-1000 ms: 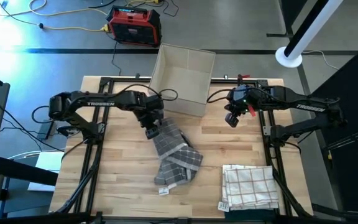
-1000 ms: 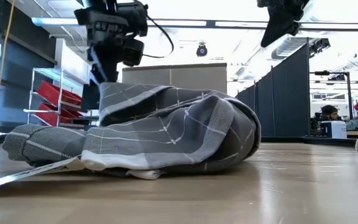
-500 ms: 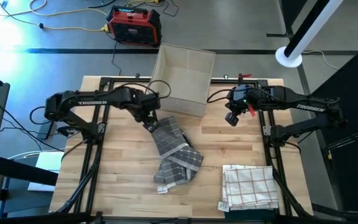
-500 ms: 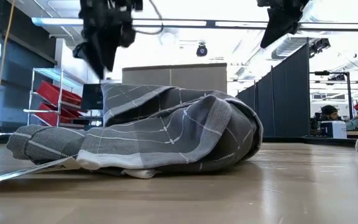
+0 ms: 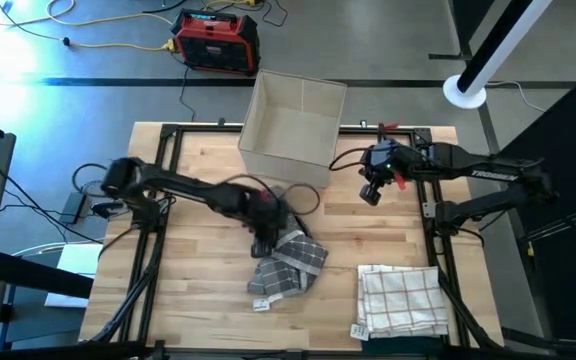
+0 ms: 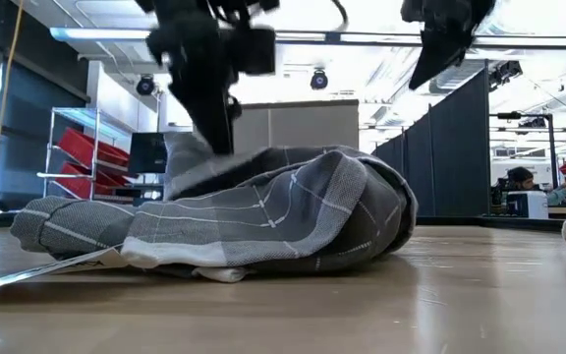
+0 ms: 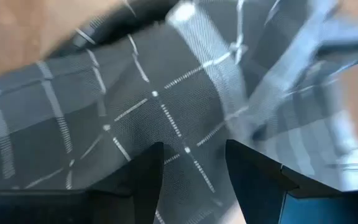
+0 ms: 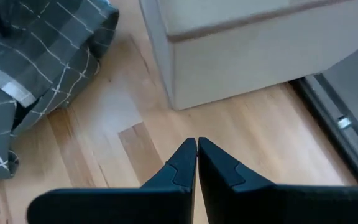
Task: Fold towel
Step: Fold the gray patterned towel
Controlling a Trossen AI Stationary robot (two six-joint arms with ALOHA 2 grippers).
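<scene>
A crumpled grey plaid towel [image 5: 293, 265] lies in a heap at the middle of the table, seen from the side in the low view [image 6: 263, 216]. My left gripper [image 5: 268, 237] is over the heap's far part, open, fingers pointing down. In the left wrist view [image 7: 191, 171] the cloth [image 7: 166, 106] fills the picture right under the fingers. My right gripper [image 5: 370, 195] hangs shut above the table at the far right, next to the box, with nothing in it [image 8: 196, 146]. My left gripper comes at the towel's upper fold [image 6: 199, 157] from above with its fingers [image 7: 138, 177] spread over the cloth. Whether they touch the cloth I cannot tell.
A beige open box [image 5: 293, 125] stands at the table's far edge, just behind the towel. A folded white checked towel [image 5: 400, 298] lies at the near right corner. A white label [image 5: 260, 305] sticks out from the grey towel's near end.
My left gripper has gone from the towel's far end toward the table's near and right side, over the heap, and has come down close to the cloth. The towel's near part has stayed in place.
</scene>
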